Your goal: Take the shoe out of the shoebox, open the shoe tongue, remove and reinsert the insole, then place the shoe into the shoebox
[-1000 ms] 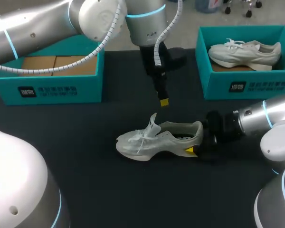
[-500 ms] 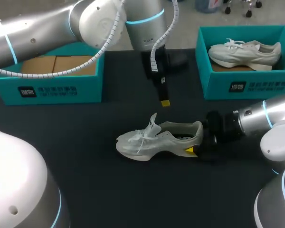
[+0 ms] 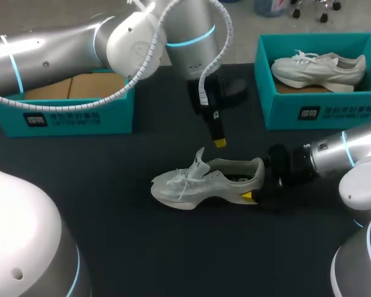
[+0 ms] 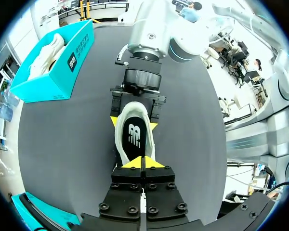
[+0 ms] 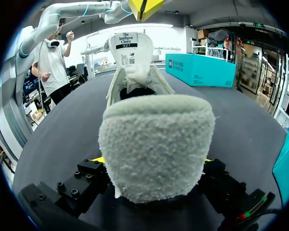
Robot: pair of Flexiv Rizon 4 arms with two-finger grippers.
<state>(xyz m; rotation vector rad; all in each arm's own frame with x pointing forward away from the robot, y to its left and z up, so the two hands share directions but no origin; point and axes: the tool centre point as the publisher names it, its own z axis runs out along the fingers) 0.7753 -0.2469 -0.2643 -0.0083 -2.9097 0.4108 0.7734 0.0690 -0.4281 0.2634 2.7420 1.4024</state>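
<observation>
Two steps look done: shoe (image 3: pixel 204 182) out on bench (image 3: pixel 111 229), tongue (image 3: pixel 199 162) up; insole (image 4: pixel 135 137) still seated. Right claw (image 3: pixel 253 189) clamped on the shoe's heel (image 3: pixel 258 172); left claw (image 3: pixel 219 143), tips together, hovers above the shoe.

The left hand (image 4: pixel 141 162), yellow fingertips (image 4: pixel 131 163) pressed together, hangs above the shoe (image 4: pixel 135 139). The right hand (image 4: pixel 134 123) clamps its heel on the dark desk (image 4: pixel 62 144).

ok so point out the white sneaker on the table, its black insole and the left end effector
white mesh sneaker (image 3: pixel 204 180): head view, its side wall
black insole (image 4: pixel 136 139): left wrist view, its middle
left end effector (image 4: pixel 141 163): left wrist view, between its yellow tips
</observation>
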